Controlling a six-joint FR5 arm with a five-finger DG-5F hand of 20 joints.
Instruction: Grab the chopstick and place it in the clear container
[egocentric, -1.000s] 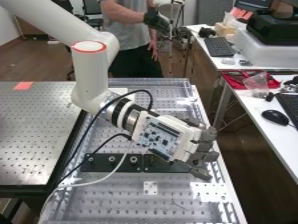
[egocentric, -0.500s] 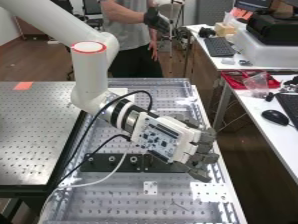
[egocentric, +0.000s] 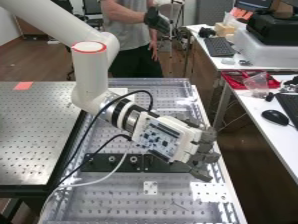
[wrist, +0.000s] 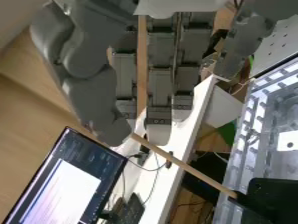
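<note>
The hand (egocentric: 201, 150) hung over the worktop's (egocentric: 120, 200) right side, its fingers mostly straight and apart, so it looked unclosed; the chopstick (wrist: 186, 167), a thin pale stick, slanted from beside the thumb's (wrist: 110, 117) tip to a dark object (wrist: 266, 197), and whether it touched the hand I couldn't tell. The step looked like the grasp, probably with little of the job done. Doing it well meant getting the stick squarely between thumb and fingers, closing gently, and checking that the dark object's end came free before any lift, since a thin round stick could roll or pivot. As for room, with 12 o'clock at the bench's far end, the worktop's long edge ran close by at 3 o'clock from the hand, the white side table (egocentric: 263, 131) lay across the gap at 2, and a black cable (egocentric: 98, 155) looped at 9, wanting slack
</note>
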